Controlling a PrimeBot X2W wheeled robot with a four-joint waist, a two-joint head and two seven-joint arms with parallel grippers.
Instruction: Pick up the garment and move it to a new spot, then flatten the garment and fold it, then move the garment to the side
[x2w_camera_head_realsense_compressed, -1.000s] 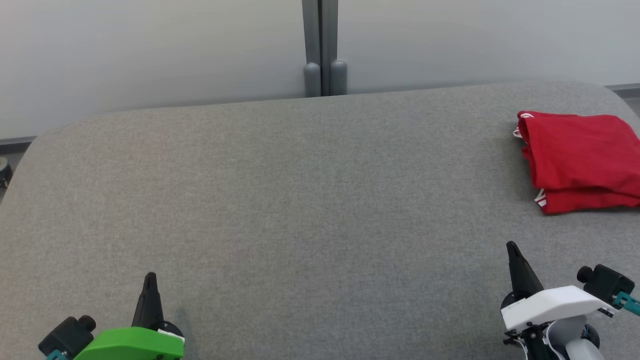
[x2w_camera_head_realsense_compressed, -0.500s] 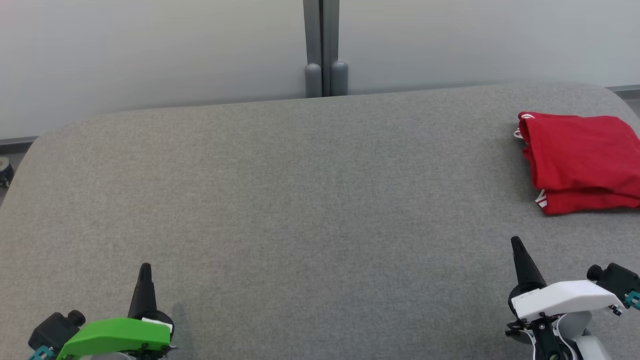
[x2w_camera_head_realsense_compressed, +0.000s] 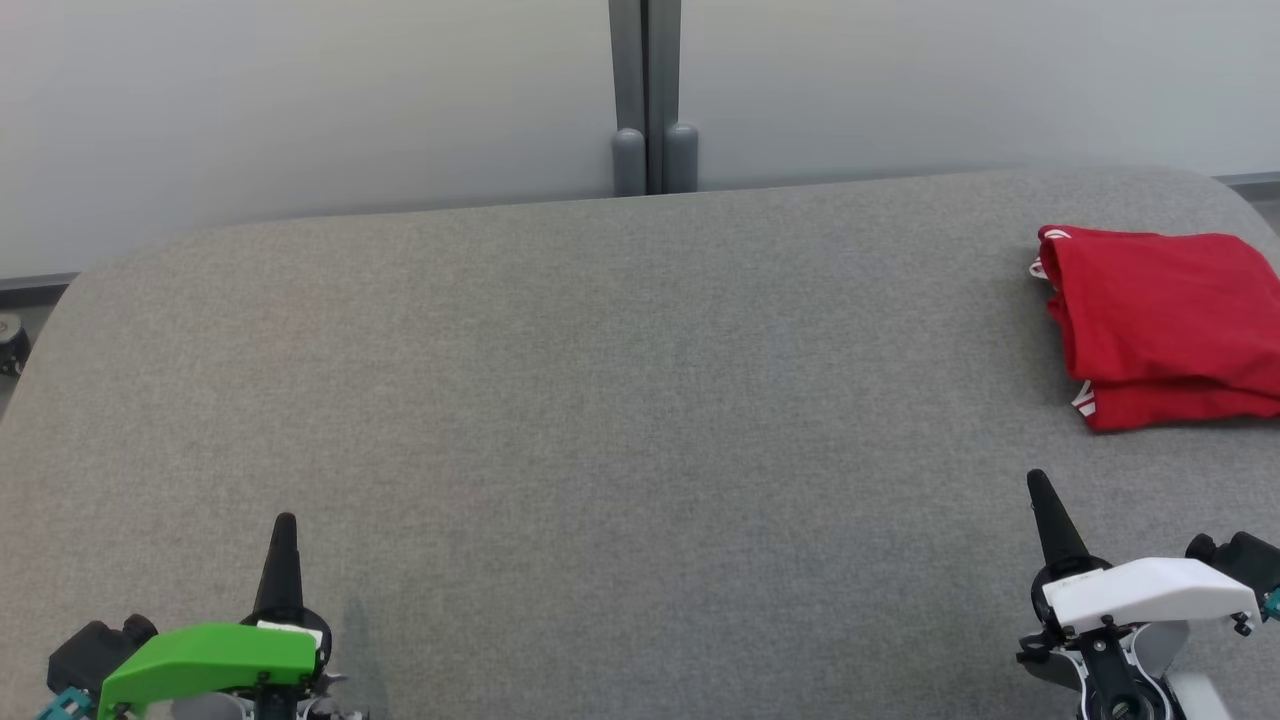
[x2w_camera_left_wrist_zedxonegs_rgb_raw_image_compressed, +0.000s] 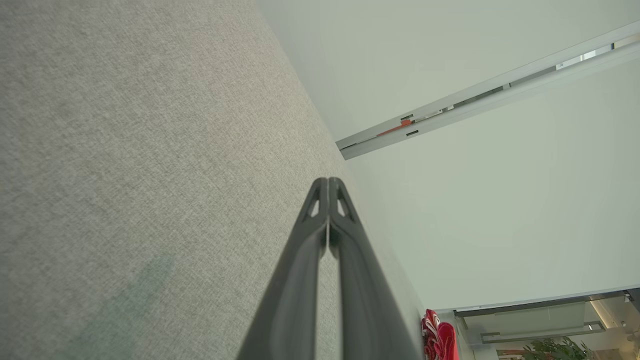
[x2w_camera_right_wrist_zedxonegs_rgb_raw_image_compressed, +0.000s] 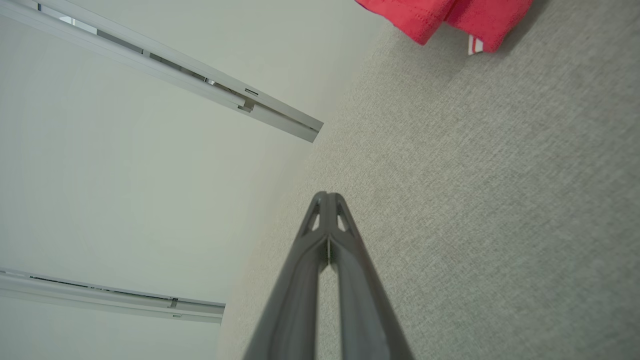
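Note:
The garment (x2w_camera_head_realsense_compressed: 1165, 320) is red with white trim and lies folded at the far right of the grey padded table (x2w_camera_head_realsense_compressed: 620, 400), running off the head view's right edge. It also appears as garment (x2w_camera_right_wrist_zedxonegs_rgb_raw_image_compressed: 445, 17) at the top of the right wrist view and as a small red garment (x2w_camera_left_wrist_zedxonegs_rgb_raw_image_compressed: 440, 340) at the bottom of the left wrist view. My right gripper (x2w_camera_head_realsense_compressed: 1040, 490) hovers shut and empty in front of it, well apart. At the lower left my left gripper (x2w_camera_head_realsense_compressed: 284, 528) is shut too, holding nothing. Both left gripper (x2w_camera_left_wrist_zedxonegs_rgb_raw_image_compressed: 328, 185) and right gripper (x2w_camera_right_wrist_zedxonegs_rgb_raw_image_compressed: 327, 200) show fingertips pressed together.
A pale wall with a grey vertical post (x2w_camera_head_realsense_compressed: 647, 95) stands behind the table's far edge. The table's corners are rounded at left and right. A dark wheel-like object (x2w_camera_head_realsense_compressed: 10, 342) sits on the floor at the far left.
Both grippers have moved slightly up in the head view, the left one shifting slightly left and the right one slightly right. The garment has stayed in place.

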